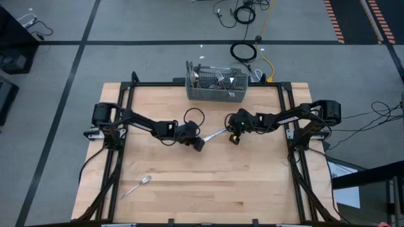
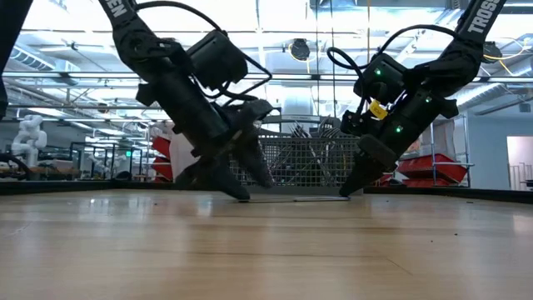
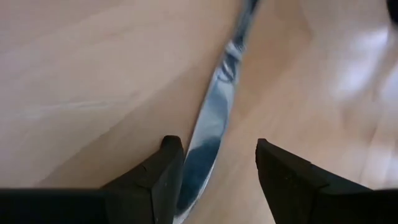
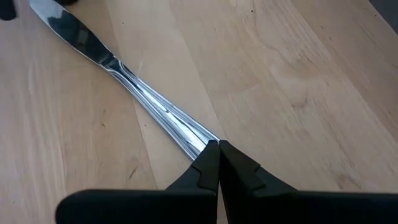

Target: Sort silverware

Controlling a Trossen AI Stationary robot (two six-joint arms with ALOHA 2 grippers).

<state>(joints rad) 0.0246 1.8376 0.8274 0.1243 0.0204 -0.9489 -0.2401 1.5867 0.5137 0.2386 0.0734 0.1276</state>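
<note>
While pinched at its handle end by the clenched right gripper (image 4: 218,147), lay flat on the pale wooden table (image 1: 208,189) as a single table knife (image 4: 134,81), blade stretched away toward the other arm. Straddled at that blade end by the left gripper (image 3: 217,165), fingers (image 3: 165,171) spread wide to either side of the steel with nothing grasped, one of them close against the blade's edge. Seen from above near the middle of the table, between the two dark wrists, with the left gripper (image 1: 198,142) low at one tip and the right gripper (image 1: 232,133) at the other. Seen from table height as a thin bright line (image 2: 291,199) on the wood, both grippers tipped down to meet it.

Left alone well apart from all this, toward the table's near left corner: a lone fork (image 1: 136,186), lying at a slant on the boards.

Parked against the far edge of the table, beyond both arms: a grey wire-mesh basket (image 1: 216,93) crowded with more silverware (image 1: 218,78), handles and heads poking above its rim, individual pieces too small to tell apart. Glimpsed again through the mesh (image 2: 308,162) between the two arms at table level, before a bright workshop hall.
</note>
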